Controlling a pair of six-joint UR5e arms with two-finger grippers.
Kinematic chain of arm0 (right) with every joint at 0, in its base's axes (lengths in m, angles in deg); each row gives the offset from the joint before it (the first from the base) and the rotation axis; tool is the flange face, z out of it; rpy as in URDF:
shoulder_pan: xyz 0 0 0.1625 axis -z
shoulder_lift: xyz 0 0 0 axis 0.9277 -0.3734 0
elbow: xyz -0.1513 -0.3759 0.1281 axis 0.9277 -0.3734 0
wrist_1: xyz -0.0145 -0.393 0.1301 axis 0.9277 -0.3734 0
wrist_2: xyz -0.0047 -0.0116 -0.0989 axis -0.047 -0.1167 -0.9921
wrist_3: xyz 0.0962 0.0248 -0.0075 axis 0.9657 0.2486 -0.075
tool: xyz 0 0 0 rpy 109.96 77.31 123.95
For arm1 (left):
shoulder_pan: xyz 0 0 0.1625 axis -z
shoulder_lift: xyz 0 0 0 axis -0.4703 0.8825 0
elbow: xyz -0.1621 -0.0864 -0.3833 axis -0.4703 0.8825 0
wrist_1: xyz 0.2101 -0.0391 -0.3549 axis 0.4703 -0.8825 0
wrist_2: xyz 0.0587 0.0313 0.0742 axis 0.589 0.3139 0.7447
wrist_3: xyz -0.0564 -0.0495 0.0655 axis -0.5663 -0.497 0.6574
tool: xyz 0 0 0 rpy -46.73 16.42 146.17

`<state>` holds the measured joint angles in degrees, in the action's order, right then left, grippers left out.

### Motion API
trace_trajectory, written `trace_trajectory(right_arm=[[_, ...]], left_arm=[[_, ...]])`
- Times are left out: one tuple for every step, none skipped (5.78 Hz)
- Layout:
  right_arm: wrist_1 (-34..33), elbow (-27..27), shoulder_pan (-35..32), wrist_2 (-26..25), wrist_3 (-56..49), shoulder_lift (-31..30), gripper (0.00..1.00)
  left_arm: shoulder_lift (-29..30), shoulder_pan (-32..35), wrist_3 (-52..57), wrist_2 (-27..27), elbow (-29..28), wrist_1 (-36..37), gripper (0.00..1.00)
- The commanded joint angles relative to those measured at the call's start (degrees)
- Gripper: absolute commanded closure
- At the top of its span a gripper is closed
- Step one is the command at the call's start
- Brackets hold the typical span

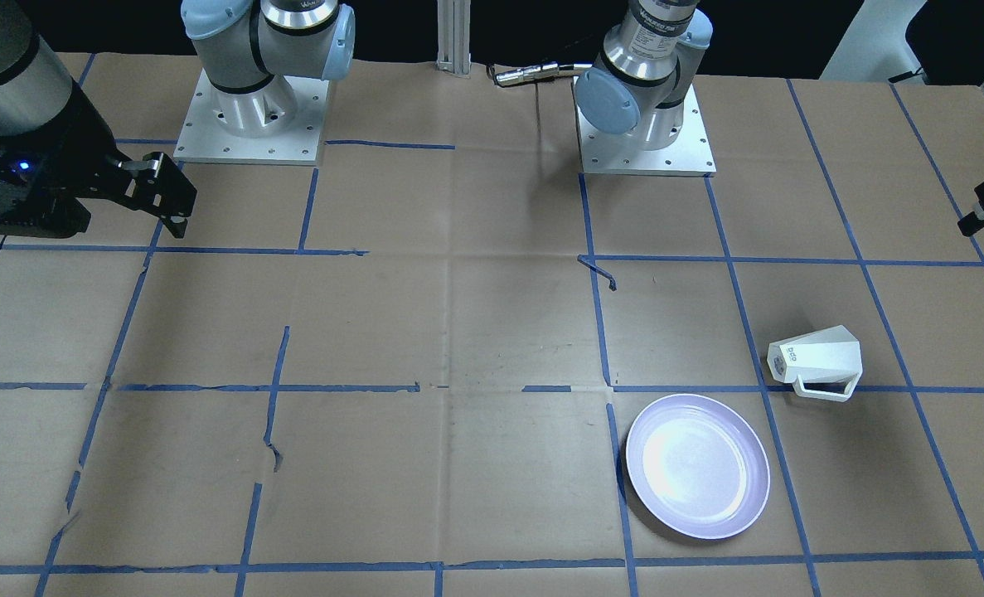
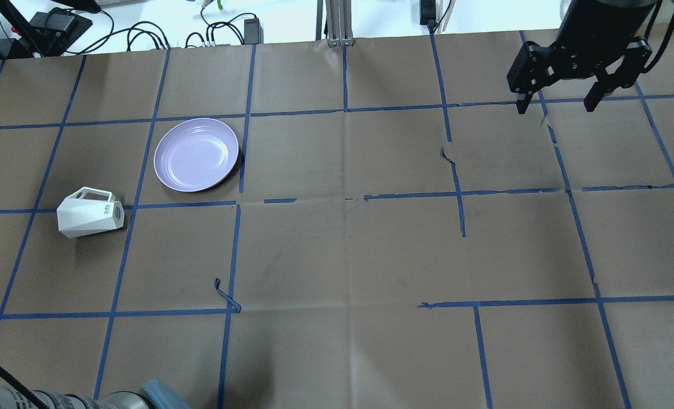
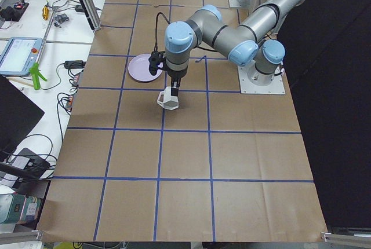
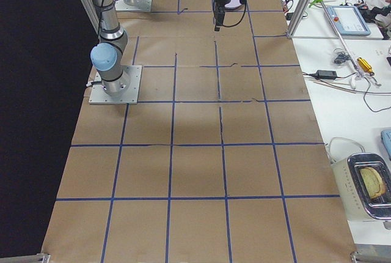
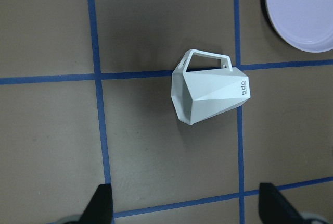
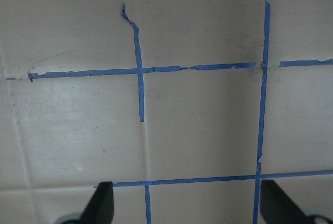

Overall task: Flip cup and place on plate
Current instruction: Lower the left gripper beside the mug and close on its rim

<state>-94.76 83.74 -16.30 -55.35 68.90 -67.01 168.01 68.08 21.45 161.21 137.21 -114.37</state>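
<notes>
One cup (image 5: 208, 88) lies on its side on the desk (image 2: 342, 255), handle away from the robot, near the one plate (image 2: 196, 154) but not touching it. The left gripper (image 5: 187, 206) hangs above the cup, jaws spread wide and holding nothing, with the cup between them in the wrist view. The right gripper (image 2: 557, 107), jaws likewise parted, hovers well apart over the desk's far right.
</notes>
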Motion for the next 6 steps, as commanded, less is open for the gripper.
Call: trace_trajectory(right_arm=[[0.0, 0.0, 0.0, 0.0, 0.0, 0.0, 0.00], [0.0, 0.0, 0.0, 0.0, 0.0, 0.0, 0.00], [0.0, 0.0, 0.0, 0.0, 0.0, 0.0, 0.00], [0.0, 0.0, 0.0, 0.0, 0.0, 0.0, 0.00], [0.0, 0.0, 0.0, 0.0, 0.0, 0.0, 0.00], [0.0, 0.0, 0.0, 0.0, 0.0, 0.0, 0.00]], left_arm=[[5.7, -0.9, 0.0, -3.2, 2.1, -0.6, 0.01], [9.5, -0.9, 0.0, -5.4, 2.3, -0.1, 0.01], [11.8, -1.1, 1.9, -10.5, 2.3, -0.3, 0.01], [12.7, -1.1, 2.8, -15.0, 2.8, -0.9, 0.01], [14.5, -1.1, 4.2, -17.7, 3.7, -0.9, 0.01], [14.9, -1.0, 7.0, -19.0, 4.3, -1.2, 0.03]])
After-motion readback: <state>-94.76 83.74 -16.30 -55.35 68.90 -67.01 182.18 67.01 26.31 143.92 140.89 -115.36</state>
